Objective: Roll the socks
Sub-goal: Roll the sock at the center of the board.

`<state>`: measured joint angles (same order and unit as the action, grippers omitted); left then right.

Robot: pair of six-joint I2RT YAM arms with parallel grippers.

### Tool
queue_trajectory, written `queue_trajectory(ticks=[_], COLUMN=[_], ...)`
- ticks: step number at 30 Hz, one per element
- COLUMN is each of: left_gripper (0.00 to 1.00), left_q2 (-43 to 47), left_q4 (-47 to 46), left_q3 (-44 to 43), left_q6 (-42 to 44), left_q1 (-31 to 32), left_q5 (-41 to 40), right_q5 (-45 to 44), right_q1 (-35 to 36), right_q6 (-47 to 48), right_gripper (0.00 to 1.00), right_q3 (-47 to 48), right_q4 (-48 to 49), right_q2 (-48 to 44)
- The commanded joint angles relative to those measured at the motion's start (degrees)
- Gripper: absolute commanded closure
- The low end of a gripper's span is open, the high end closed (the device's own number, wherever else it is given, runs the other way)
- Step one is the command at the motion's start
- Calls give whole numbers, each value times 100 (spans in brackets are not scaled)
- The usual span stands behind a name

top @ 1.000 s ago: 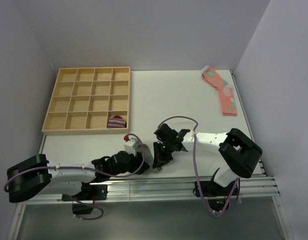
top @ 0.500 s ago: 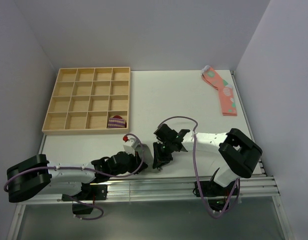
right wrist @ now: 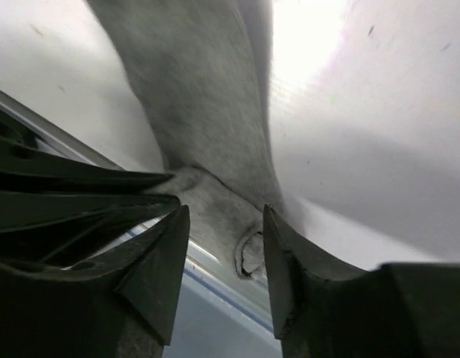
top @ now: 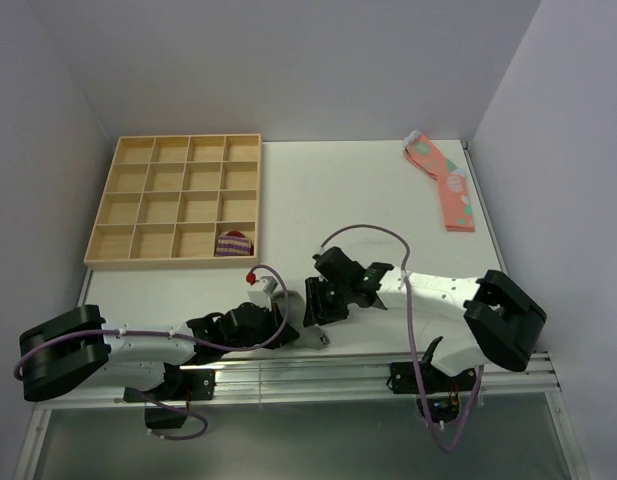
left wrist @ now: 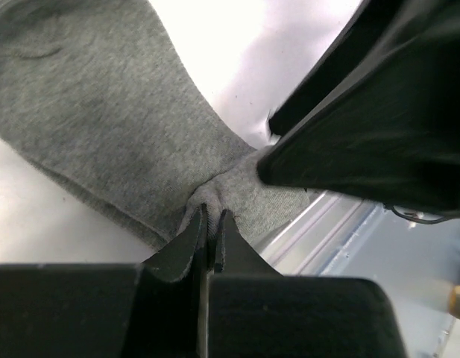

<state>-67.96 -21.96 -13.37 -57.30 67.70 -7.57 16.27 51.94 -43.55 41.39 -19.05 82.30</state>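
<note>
A: Sock [left wrist: 103,112] position?
B: Grey, lying on the worktop [top: 338,200] at its 6 o'clock edge, between both hands.
A: Left hand [left wrist: 213,216]?
B: Fingers together, clamped on a pinch of the sock's edge.
A: Right hand [right wrist: 226,212]?
B: Fingers apart, straddling the sock's end. The fabric lies between them, ungripped.

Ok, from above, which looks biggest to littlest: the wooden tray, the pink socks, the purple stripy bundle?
Largest: wooden tray, by far.
Middle: pink socks.
Smallest: purple stripy bundle, sitting in one tray compartment.
</note>
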Motion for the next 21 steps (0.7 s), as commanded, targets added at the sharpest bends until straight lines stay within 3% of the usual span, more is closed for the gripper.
queue_trajectory(ticks=[1, 4, 13, 21], left_gripper=[100, 99, 100, 100], left_q2=[-130, -121, -103, -68], left_q4=[965, 1061, 1264, 1343], left_q3=[124, 106, 62, 36], left_q6=[-247, -264, -370, -379], left_q1=[85, 85, 85, 76], left_q5=[423, 415, 406, 432], right_q5=[-765, -836, -977, -907], right_q1=[0, -105, -457, -457], right_q6=[188, 285, 874, 1191], right_gripper=[47, 45, 48, 47], right_q3=[-51, -69, 370, 704], right_q4=[358, 673, 1639, 1835], right_q2=[-513, -540, 646, 1139])
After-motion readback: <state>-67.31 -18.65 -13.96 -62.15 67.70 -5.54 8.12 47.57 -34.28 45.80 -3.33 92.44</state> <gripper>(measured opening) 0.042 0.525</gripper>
